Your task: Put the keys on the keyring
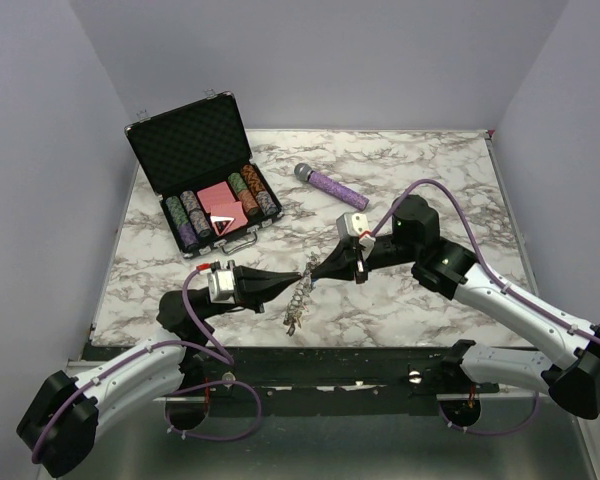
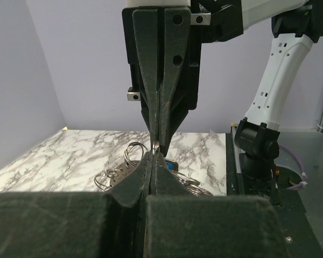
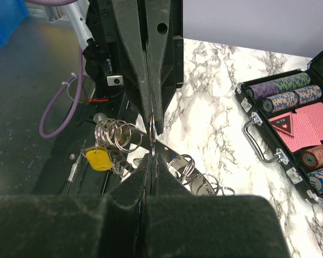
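My two grippers meet tip to tip over the front middle of the marble table. The left gripper [image 1: 302, 273] and right gripper [image 1: 317, 269] are both shut on one thin metal ring [image 3: 152, 135], seen edge-on. Below them hangs the keyring [image 1: 298, 300], a silvery band [image 3: 178, 159] strung with small split rings [image 3: 116, 134]. A yellow-capped key [image 3: 98, 159] hangs at its near end. In the left wrist view a blue-capped key [image 2: 172, 165] and loops [image 2: 130, 152] show behind my left gripper [image 2: 155, 153]. Whether the pinched ring is threaded on the band I cannot tell.
An open black case [image 1: 195, 130] of poker chips and cards stands at the back left, its handle [image 3: 257, 141] facing the grippers. A purple microphone [image 1: 330, 185] lies at the back centre. The bunch of keys hangs in the air near the table's front edge [image 1: 310, 348].
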`<state>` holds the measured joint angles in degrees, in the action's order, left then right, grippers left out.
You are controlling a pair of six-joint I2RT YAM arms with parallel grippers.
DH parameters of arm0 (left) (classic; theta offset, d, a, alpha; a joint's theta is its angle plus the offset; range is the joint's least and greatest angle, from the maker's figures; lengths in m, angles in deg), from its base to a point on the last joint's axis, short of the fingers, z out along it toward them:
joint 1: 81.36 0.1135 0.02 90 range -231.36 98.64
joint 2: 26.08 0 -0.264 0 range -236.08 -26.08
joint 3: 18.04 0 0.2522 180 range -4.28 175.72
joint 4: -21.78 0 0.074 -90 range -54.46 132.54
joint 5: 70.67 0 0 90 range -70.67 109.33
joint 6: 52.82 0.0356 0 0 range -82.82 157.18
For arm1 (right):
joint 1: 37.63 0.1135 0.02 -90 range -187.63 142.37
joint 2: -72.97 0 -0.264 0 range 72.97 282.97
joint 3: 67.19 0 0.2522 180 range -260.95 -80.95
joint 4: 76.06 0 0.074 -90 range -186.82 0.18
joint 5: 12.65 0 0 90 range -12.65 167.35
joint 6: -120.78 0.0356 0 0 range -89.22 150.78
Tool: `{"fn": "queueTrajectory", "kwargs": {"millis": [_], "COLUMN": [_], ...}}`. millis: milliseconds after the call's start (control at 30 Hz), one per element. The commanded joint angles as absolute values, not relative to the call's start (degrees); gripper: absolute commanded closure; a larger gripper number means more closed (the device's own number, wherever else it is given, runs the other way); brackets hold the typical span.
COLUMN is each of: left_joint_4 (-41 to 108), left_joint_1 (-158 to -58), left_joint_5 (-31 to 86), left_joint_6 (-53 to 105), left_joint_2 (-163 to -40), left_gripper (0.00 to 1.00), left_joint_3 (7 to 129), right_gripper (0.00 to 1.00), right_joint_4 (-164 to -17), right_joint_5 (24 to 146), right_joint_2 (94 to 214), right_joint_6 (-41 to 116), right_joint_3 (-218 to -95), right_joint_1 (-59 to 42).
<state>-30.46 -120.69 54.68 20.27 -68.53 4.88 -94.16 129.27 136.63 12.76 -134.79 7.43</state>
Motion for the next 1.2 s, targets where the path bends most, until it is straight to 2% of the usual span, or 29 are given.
{"fn": "queueTrajectory", "kwargs": {"millis": [0,700,1167], "left_joint_4": [-34.8,-35.4,-32.5], "left_joint_1": [-120.3,-120.3,-120.3], "left_joint_5": [54.1,55.8,60.1], "left_joint_6": [19.8,18.6,16.5], "left_joint_2": [-68.4,-69.8,-69.4], "left_gripper": [1.0,1.0,1.0], "left_joint_3": [4.7,4.8,6.3], "right_gripper": [1.0,1.0,0.99], "right_joint_4": [-93.9,-94.2,-102.8], "right_joint_5": [128.5,128.2,127.6], "right_joint_2": [137.0,137.0,137.4], "right_joint_6": [12.1,10.7,-1.3], "right_joint_3": [-136.5,-137.2,-139.7], "right_joint_1": [8.1,8.5,8.6]}}
